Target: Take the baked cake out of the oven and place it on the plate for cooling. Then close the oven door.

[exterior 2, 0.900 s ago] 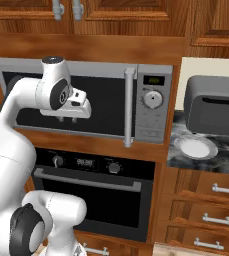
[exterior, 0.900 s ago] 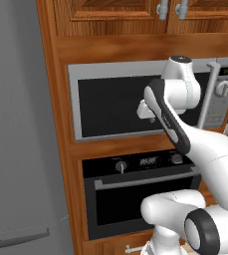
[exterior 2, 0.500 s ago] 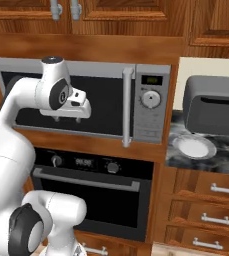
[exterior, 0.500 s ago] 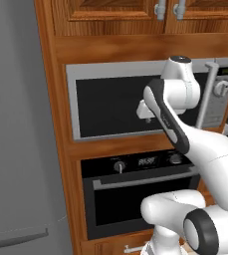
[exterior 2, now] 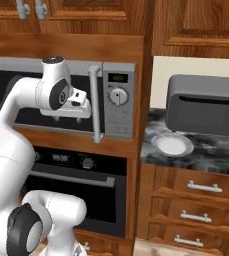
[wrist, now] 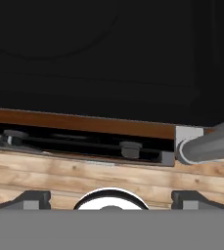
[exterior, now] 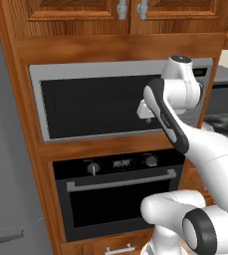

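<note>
A silver microwave (exterior 2: 61,102) with a dark window is built into a wooden cabinet wall, its vertical bar handle (exterior 2: 94,104) beside a control panel. A grey toaster box (exterior 2: 204,105) is set at the back of a dark marbled counter (exterior 2: 221,150). Wooden drawers (exterior 2: 196,200) lie beneath. What may be a grey refrigerator (exterior: 6,189) is seen at far left.

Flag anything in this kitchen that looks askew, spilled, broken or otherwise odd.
Nothing stands out. The oven door is shut and sits square, the plate lies flat and bare on the counter, and nothing is spilled. The open pincer hangs in front of the microwave, above the oven, touching nothing.
</note>
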